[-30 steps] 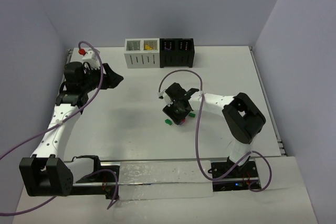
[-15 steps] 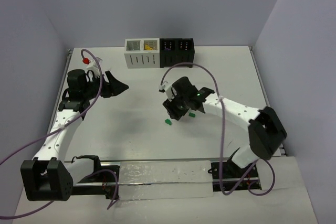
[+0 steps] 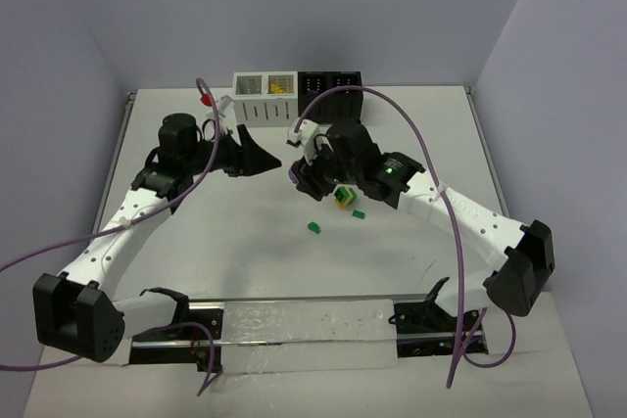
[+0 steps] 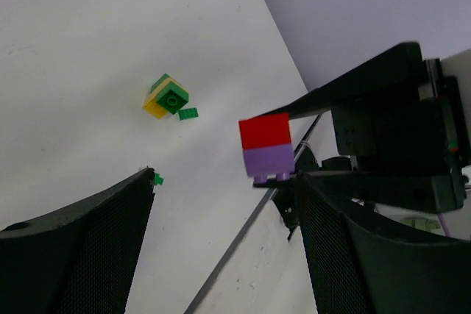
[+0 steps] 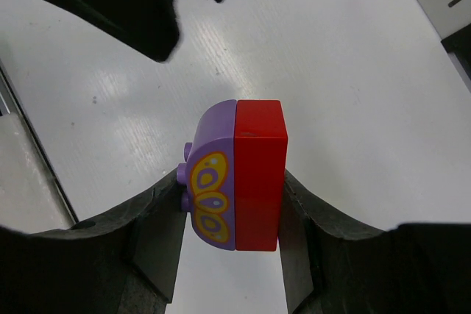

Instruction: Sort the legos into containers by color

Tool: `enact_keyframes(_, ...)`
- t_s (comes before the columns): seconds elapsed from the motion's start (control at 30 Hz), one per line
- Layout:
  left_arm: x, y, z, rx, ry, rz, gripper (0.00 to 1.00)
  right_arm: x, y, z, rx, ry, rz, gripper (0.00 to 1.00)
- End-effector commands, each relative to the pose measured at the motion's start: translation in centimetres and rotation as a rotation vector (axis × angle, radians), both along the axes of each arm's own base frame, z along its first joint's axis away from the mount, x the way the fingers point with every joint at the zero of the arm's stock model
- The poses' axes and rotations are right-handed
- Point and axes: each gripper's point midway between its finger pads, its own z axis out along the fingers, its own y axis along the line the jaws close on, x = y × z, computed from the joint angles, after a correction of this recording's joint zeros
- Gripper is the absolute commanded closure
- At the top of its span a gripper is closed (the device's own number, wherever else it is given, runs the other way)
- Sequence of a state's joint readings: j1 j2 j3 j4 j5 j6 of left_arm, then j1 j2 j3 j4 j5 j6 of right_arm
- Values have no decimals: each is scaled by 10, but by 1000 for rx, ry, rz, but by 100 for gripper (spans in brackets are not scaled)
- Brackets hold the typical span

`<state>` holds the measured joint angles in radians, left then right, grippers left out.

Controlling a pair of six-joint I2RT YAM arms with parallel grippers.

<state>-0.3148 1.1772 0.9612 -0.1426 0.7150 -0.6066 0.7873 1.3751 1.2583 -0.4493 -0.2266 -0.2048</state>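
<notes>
The right gripper (image 5: 234, 218) was clamped on a red and purple stack (image 5: 259, 159), one finger against the purple brick and the other against the red. The stack's long axis ran across the line from finger to finger. The purple brick's studs pointed away from the red, toward the finger on that side. The stack hung above the table (image 3: 196, 242), around its middle and nearer than the bins.

Just left of it, the left gripper (image 4: 224, 196) stood wide with nothing between its fingers, aimed at the stack from close by. On the table, a little nearer and to the right, lay a green and yellow stack (image 3: 342, 196) with two green bits (image 3: 313, 228) near it. At the far edge the white bins (image 3: 263, 105) and black bins (image 3: 328, 83) stood touching in one row.

Half a second before, the right gripper was nearer, over the green bits, and it had since moved far and left. The left gripper had swung right, from well apart to close by.
</notes>
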Motion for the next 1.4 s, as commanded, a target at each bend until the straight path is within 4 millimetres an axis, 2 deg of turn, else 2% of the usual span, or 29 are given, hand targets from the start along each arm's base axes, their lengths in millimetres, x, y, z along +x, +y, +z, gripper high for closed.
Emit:
enact_keyframes(0.0,4,-19,25,-22,-57,-39,17,5,5,25,14,-103,-12,100)
enact_keyframes(0.13,-4,-36,14,2,-42,-90,18,1,11,30,22,-93,7,100)
enact_keyframes(0.2,-7,-42,15,-1,-46,-110,18,0,13,31,22,-89,11,100)
enact_keyframes(0.33,-11,-47,15,2,-51,-133,19,1,14,29,18,-83,8,100)
enact_keyframes(0.53,-15,-52,3,18,-31,-141,23,1,16,34,31,-86,8,100)
enact_keyframes(0.83,-15,-56,0,-6,0,-155,47,2,17,40,43,-93,3,100)
enact_keyframes(1.03,-19,-62,-2,-35,32,-189,55,3,19,46,51,-105,5,100)
enact_keyframes(1.17,-22,-63,-4,-42,42,-213,81,4,19,46,49,-106,-1,99)
enact_keyframes(1.2,-23,-63,-4,-40,37,-219,84,4,19,46,48,-105,-2,95)
enact_keyframes(1.23,-25,-61,-4,-35,32,-225,93,4,19,46,48,-104,-4,87)
enact_keyframes(1.27,-27,-60,-4,-30,25,-230,100,4,18,46,46,-101,-4,74)
enact_keyframes(1.3,-28,-57,-5,-19,10,-238,100,2,18,45,44,-96,-1,51)
enact_keyframes(1.37,-31,-50,-5,7,-41,-260,100,1,15,45,43,-93,1,28)
